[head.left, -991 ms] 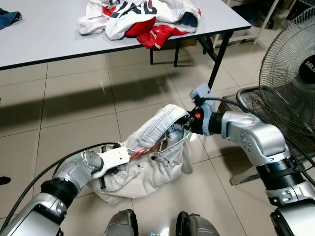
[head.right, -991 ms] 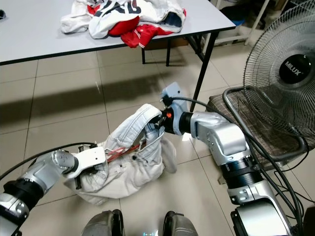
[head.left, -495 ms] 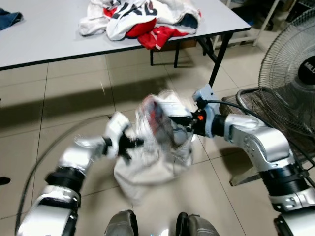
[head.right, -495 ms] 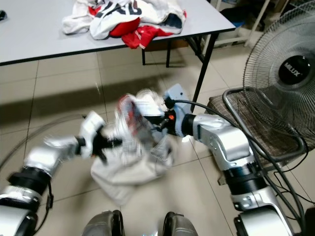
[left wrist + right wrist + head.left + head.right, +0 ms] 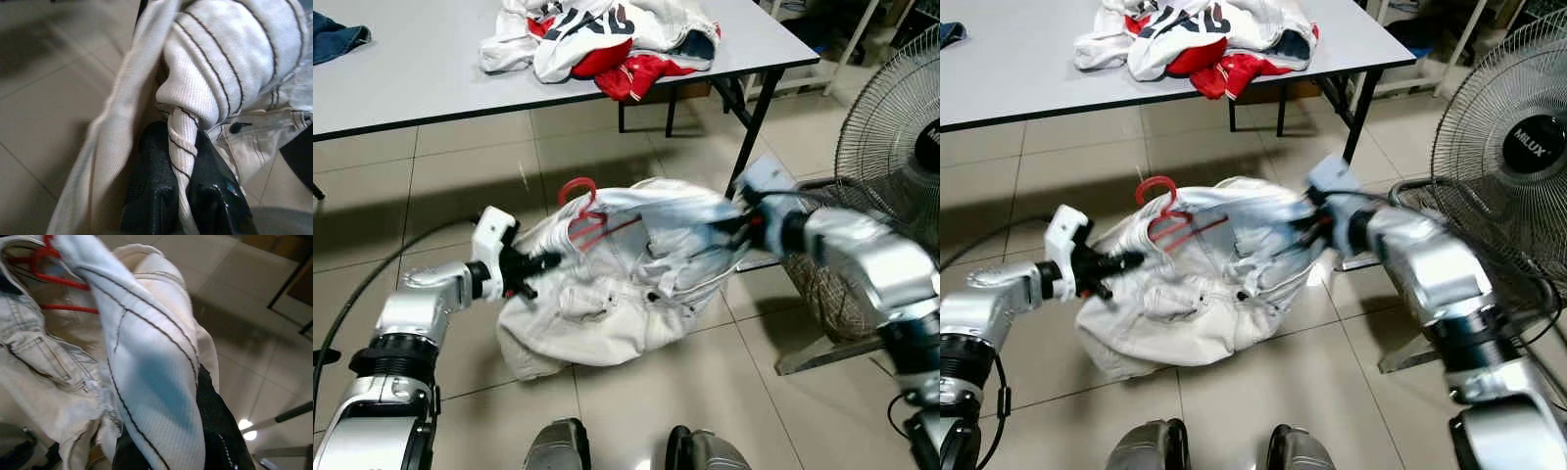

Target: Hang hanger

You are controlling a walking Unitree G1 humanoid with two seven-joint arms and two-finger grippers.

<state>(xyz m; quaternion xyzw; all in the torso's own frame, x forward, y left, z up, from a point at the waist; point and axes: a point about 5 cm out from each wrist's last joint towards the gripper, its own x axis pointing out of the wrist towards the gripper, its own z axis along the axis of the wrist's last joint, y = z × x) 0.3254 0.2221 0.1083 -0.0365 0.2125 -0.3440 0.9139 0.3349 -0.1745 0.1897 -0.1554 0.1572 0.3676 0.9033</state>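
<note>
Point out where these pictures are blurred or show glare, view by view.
Left eye view: the right gripper and forearm are smeared by motion, while the red hanger and table are sharp. Right wrist view: the white garment up close is soft, and a bright lamp reflection glares on the floor tile.

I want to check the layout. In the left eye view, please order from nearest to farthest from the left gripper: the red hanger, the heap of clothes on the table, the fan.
1. Red hanger, poking out of the white jeans held by the left gripper.
2. Heap of clothes, on the table ahead.
3. Fan, far on the robot's right.
</note>
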